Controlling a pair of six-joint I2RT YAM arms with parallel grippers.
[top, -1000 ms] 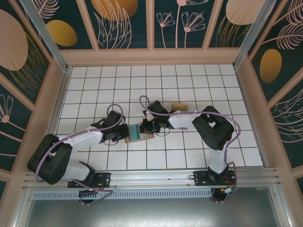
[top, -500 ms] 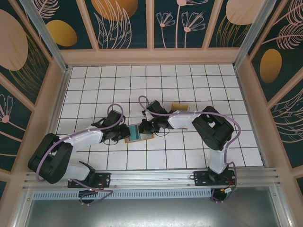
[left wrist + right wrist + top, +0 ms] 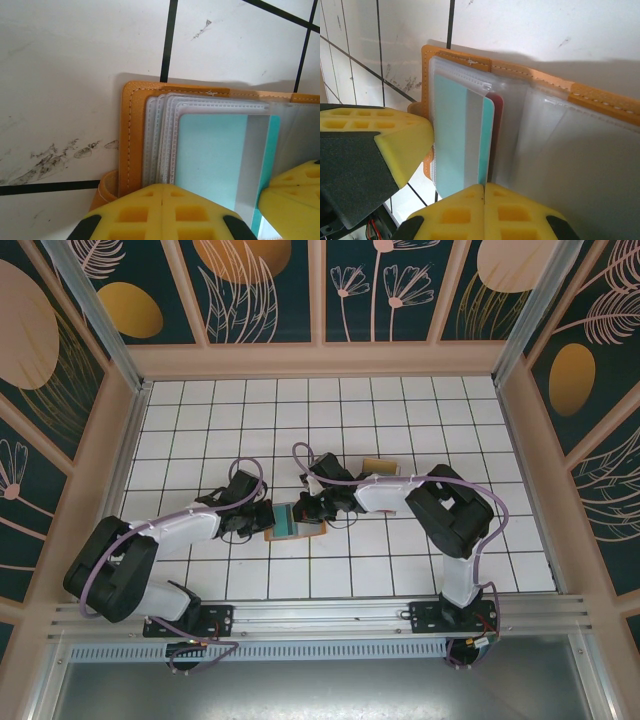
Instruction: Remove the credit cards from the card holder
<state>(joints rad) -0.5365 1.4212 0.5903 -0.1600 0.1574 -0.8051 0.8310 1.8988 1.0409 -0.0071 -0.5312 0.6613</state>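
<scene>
The left pincer (image 3: 164, 195) has crept a little nearer the holder (image 3: 131, 140) over the last second, its arm swinging forward with it, while the right pincer (image 3: 484, 192) has barely shifted. The holder itself has hardly moved: it lies open and flat on the table (image 3: 65, 75), directly ahead of both pincers' tips and squeezed between them, the left one at its outer edge and the right one at the opposite side.

Both pincers are pressed together, their yellow pads meeting with no gap. Whether either has a thin sleeve edge or card corner nipped between the pads cannot be told.

Just ahead of the right pincer's tips a teal card (image 3: 455, 135) sits in the clear sleeves (image 3: 160, 140), with a red card (image 3: 496, 102) tucked just behind it, both well inside their pockets.

So the small closing-in has not freed anything. The task looks to be at the stage of pinning the holder and finding a hold on the teal card; no card has yet come out.
</scene>
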